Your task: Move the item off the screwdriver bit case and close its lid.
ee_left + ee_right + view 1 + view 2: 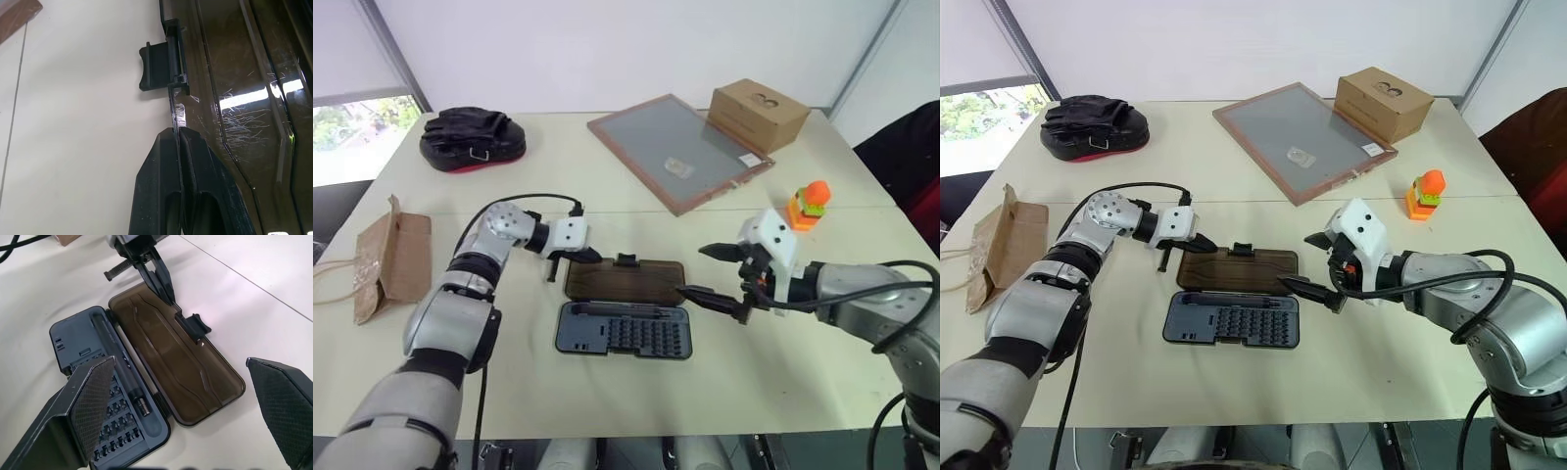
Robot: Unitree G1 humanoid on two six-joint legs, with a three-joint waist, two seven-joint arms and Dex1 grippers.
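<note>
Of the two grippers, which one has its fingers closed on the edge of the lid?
The left gripper: its fingers pinch the far edge of the smoky-brown lid beside the latch tab. The right gripper hangs wide open by the lid's end.

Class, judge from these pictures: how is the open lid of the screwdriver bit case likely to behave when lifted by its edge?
The lid looks thin, so probably light and slightly flexible. Being hinged to the case, it should swing over rather than slide. Its glossy, scratched surface may be slippery.

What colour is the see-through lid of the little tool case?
Smoky brown lid, best seen from the right wrist view.
</note>
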